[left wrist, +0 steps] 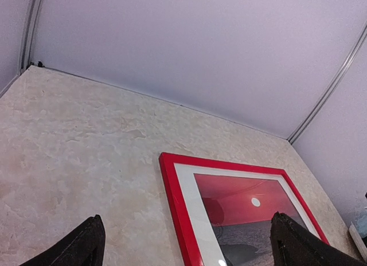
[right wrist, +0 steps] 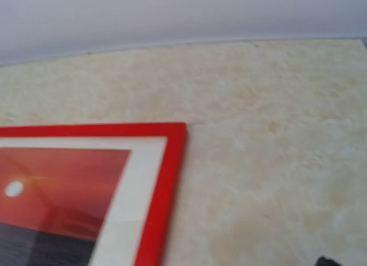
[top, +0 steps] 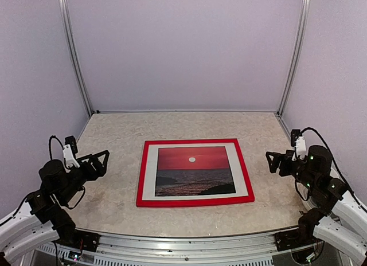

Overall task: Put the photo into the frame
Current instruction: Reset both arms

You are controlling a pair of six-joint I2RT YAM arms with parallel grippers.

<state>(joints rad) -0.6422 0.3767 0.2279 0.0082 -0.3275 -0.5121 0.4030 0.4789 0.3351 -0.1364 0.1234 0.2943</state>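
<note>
The frame [top: 140, 183] lies flat and face up in the middle of the table, its red front showing. Inside it sits the photo [top: 194, 171], a red sunset over dark sea, ringed by a white mat [top: 149, 177]. My left gripper [top: 101, 164] hovers left of the frame, open and holding nothing. Its wrist view shows the frame's far left corner [left wrist: 175, 203] and the photo [left wrist: 252, 211] between the spread fingers [left wrist: 86, 246]. My right gripper [top: 272, 163] stands open to the right of the frame, apart from it. Its wrist view shows the frame's corner [right wrist: 166, 180] and the photo [right wrist: 63, 186].
The marbled tabletop [top: 109, 191] is enclosed by pale walls, with aluminium posts [top: 74, 54] at the back corners. A metal rail [top: 189, 240] runs along the near edge between the arm bases.
</note>
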